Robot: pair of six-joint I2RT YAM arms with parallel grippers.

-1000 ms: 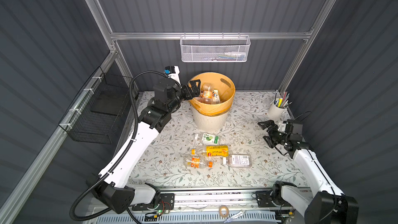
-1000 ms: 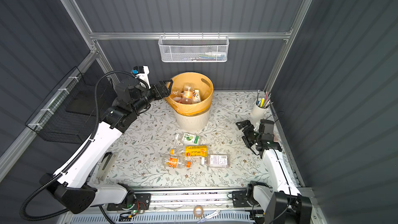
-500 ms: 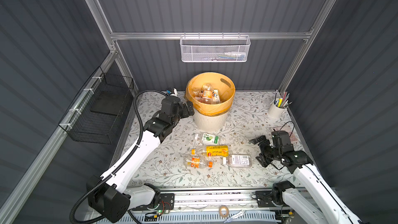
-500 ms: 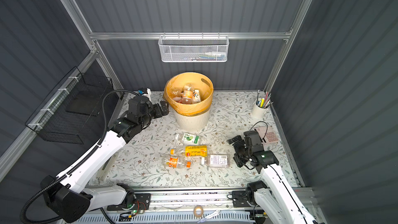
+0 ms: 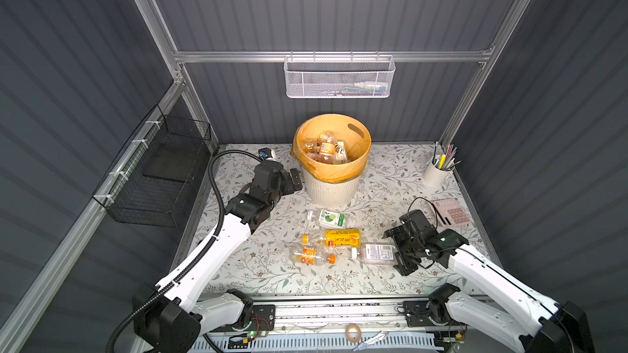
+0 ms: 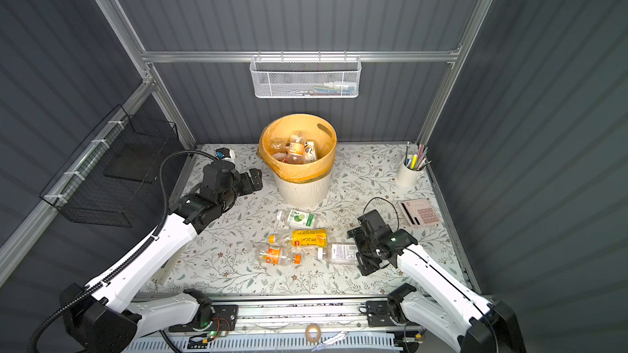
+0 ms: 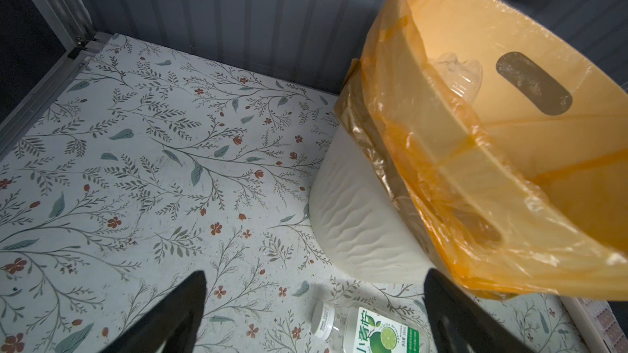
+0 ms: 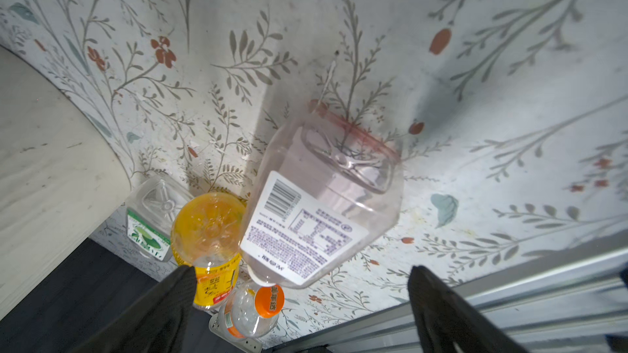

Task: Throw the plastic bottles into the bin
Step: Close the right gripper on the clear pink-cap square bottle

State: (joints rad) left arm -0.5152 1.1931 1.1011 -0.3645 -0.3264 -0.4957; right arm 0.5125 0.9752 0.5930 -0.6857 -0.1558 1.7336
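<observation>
– On the near right of the tabletop (image 5: 258,266), which bottle is next, do you reckon?

– The clear bottle (image 5: 373,252) with the white barcode label. It lies on its side with its long axis running left to right: white cap to the left, flat base to the right. The right pincer (image 5: 397,250) sits just to the right of that base, spread wide, one finger on the near side and one on the far side. So the bottle points straight into its mouth.

– Is it touching?

– I cannot tell. In the right wrist view the barcode label faces the camera, and nothing is pinched between the two dark fingers.

– And the left pincer (image 5: 294,179)?

– It is spread too and empty, far back beside the left wall of the bin (image 5: 331,191). It is well apart from the clear bottle, so the right arm is much the nearer.

– What else is out?

– Three more bottles lie just left of the clear one: a yellow-labelled bottle (image 5: 339,238), an orange-labelled bottle (image 5: 311,255) nearest the front, and a green-labelled bottle (image 5: 326,219) close to the foot of the bin. Several bottles (image 5: 324,149) already lie inside the orange liner.

– How will the clear one handle?

– It looks thin and empty, squarish in section. I would slide the fingers further along the body before closing, since a grip at the very base could slip. The bin stands to the far left of it.
</observation>
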